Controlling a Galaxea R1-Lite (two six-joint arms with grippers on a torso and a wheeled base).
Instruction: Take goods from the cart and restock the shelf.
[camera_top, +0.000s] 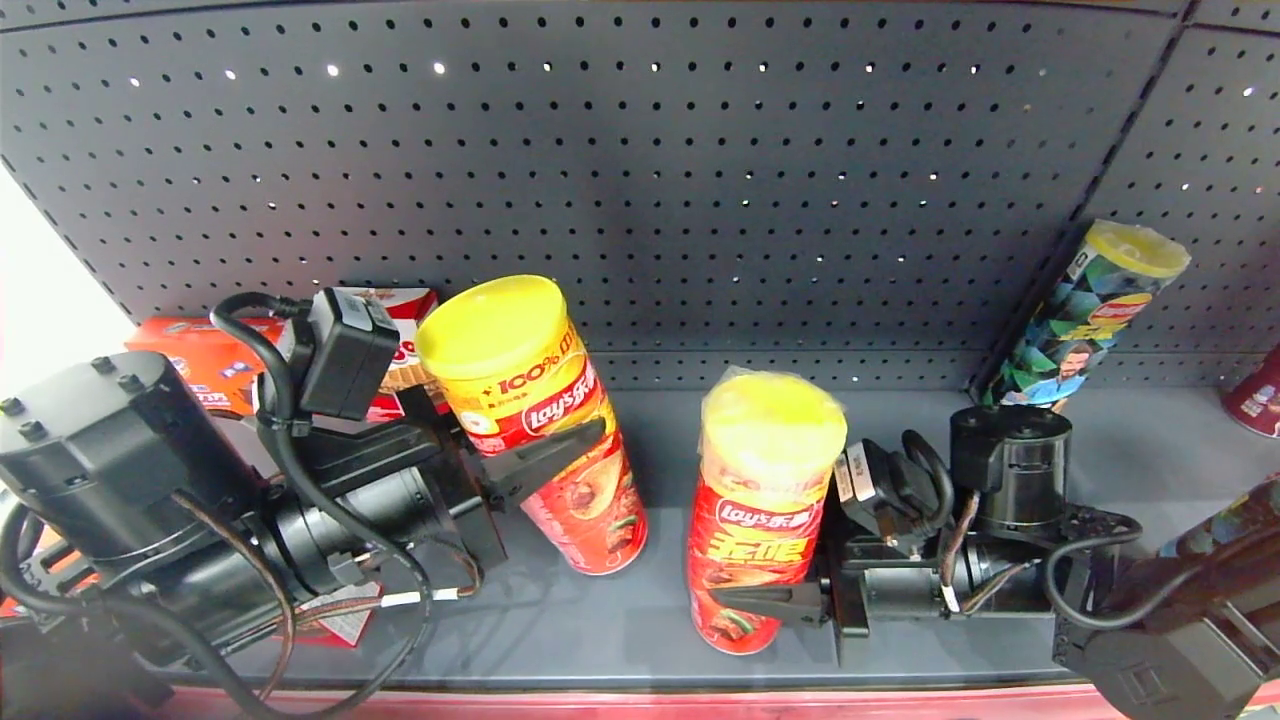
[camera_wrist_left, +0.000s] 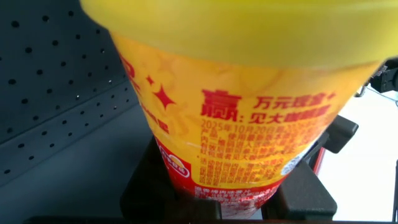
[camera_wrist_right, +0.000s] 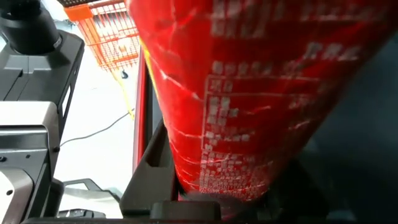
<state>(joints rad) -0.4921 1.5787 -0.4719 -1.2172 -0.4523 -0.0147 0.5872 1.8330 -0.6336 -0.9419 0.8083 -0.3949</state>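
1. My left end effector (camera_top: 540, 442) is closed on the left can (camera_top: 530, 420), around the middle of the body, well below the yellow lid. My right end effector (camera_top: 757, 585) is clamped low on the right can (camera_top: 762, 505), near its base.
2. The left can is tilted, with its foot at the shelf (camera_top: 660, 610) floor; I cannot tell whether it touches. The right can stands upright near the front edge.
3. I judge these cans light: thin, glossy card tubes that dent under a hard squeeze. The lid would pop off, so I would hold the mid-body with modest force.
4. A third can (camera_top: 1090, 305) leans against the pegboard (camera_top: 700, 180) to the right, and boxes (camera_top: 205, 360) lie at the left.
5. The head view gives the tilt and the spacing. The left wrist view shows the left can (camera_wrist_left: 249, 143) close up. The right wrist view adds the orange cart (camera_wrist_right: 109, 31) behind the right can (camera_wrist_right: 249, 106).
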